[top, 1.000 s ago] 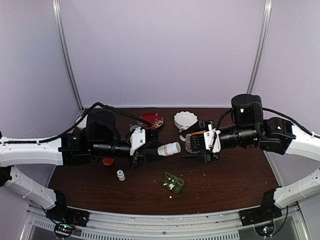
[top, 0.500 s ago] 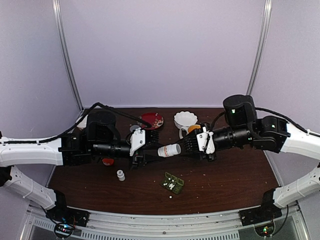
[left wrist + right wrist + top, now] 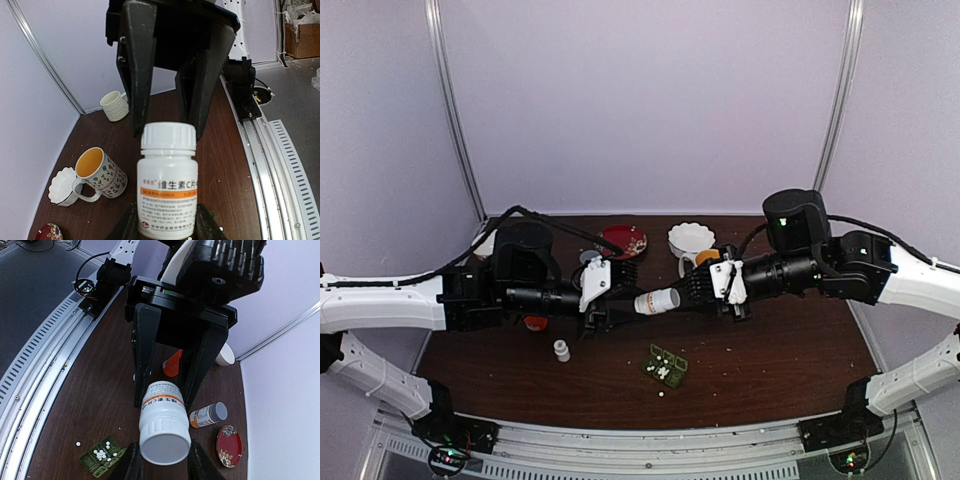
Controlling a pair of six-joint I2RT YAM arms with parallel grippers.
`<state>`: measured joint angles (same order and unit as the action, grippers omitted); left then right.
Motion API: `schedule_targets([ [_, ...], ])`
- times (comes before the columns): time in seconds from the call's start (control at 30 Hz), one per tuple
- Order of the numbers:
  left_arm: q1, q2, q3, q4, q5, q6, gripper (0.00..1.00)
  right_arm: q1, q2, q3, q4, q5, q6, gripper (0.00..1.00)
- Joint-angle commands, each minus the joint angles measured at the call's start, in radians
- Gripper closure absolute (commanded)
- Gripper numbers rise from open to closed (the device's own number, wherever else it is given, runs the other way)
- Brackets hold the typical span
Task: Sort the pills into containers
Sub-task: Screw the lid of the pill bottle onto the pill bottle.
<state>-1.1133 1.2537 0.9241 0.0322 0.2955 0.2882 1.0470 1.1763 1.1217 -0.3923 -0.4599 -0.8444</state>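
Bottle: a white bottle (image 3: 658,300) was held level above the table (image 3: 770,370) at the centre of the overhead view, between the two grippers; the small print on its label could not be made out.
Left gripper (image 3: 165,396): partly closed and clamped on the bottle's body; in its own camera only the fingertips were seen, cut off by the lower edge.
Right gripper (image 3: 168,132): its fingers (image 3: 137,75) were set against both sides of the cap; the contact faces were hidden behind the cap.
Pill box (image 3: 665,366): laid on the table below centre in the overhead view, lids open, apart from both grippers.
Pills (image 3: 101,454): white pellets were seen inside the box at the lower left of the right wrist view; which compartments held them could not be told.
Loose pill (image 3: 78,443): laid on the table just beside the box.
Mug (image 3: 97,172): stood upright at the lower left of the left wrist view, just beside a white bowl (image 3: 62,186).
Red dish (image 3: 229,446): seen at the lower right of the right wrist view; cut off by the frame edge in the left wrist view.
Orange bottle (image 3: 207,415): stood upright near the dish.
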Motion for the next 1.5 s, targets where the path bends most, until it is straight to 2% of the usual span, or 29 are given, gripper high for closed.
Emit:
schedule_targets([
  [0.0,-0.001,0.005,0.035,0.046,0.017,-0.011,1.00,0.006,0.014,0.022,0.040,-0.021,0.056,0.82],
  [0.1,-0.002,0.005,0.035,0.046,0.010,-0.011,1.00,0.008,0.018,0.021,0.055,-0.027,0.142,0.86],
  [0.2,-0.002,0.003,0.032,0.046,-0.009,-0.011,1.00,0.009,0.024,0.021,0.082,-0.012,0.294,0.90],
  [0.4,-0.002,0.014,0.035,0.048,-0.047,-0.002,1.00,0.011,0.037,0.024,0.127,0.007,0.742,0.94],
  [0.6,-0.002,0.024,0.046,0.054,-0.067,0.006,1.00,0.013,0.025,0.022,0.081,0.036,1.085,0.98],
  [0.77,-0.004,0.027,0.050,0.050,-0.084,0.015,1.00,0.013,0.027,0.038,0.011,0.047,1.262,1.00],
  [0.93,-0.020,0.044,0.071,0.010,-0.140,0.039,1.00,0.010,0.043,0.031,0.030,0.047,1.459,1.00],
  [1.13,-0.057,0.069,0.085,-0.014,-0.263,0.079,1.00,-0.002,0.054,0.001,0.065,0.044,1.537,1.00],
  [1.17,-0.058,0.069,0.083,-0.010,-0.271,0.070,0.95,-0.005,0.053,-0.001,0.055,0.057,1.525,1.00],
  [1.33,-0.057,0.044,0.021,0.086,-0.280,0.014,0.55,-0.027,0.039,-0.011,-0.019,0.115,1.448,1.00],
  [1.4,-0.058,0.031,-0.009,0.127,-0.322,-0.006,0.25,-0.045,0.028,-0.010,-0.074,0.142,1.413,1.00],
  [1.43,-0.057,0.024,-0.020,0.139,-0.332,-0.011,0.15,-0.057,0.022,-0.010,-0.108,0.158,1.389,1.00],
  [1.47,-0.056,0.019,-0.029,0.146,-0.338,-0.014,0.11,-0.069,0.014,-0.010,-0.148,0.177,1.365,1.00],
])
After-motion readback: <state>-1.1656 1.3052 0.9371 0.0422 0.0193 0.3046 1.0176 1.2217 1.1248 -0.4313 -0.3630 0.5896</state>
